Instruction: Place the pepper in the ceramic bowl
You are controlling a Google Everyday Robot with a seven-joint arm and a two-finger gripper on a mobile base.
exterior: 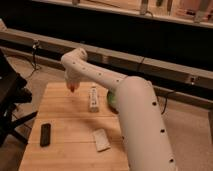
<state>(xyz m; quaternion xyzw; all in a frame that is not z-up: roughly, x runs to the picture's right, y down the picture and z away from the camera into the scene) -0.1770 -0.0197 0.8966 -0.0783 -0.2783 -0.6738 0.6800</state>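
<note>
My white arm reaches from the lower right across the wooden table [65,117] to its far left part. The gripper [73,88] hangs there above the wood, pointing down. A tiny red-orange pepper [73,89] shows at its tip, and the fingers are shut on it. The green ceramic bowl [110,99] lies to the right of the gripper. The arm covers most of it, so only a green sliver of its left side shows.
A long white object [92,98] lies between the gripper and the bowl. A black oblong device [45,134] sits near the table's front left, and a white packet [101,140] near the front middle. A dark chair or stand [10,95] is left of the table.
</note>
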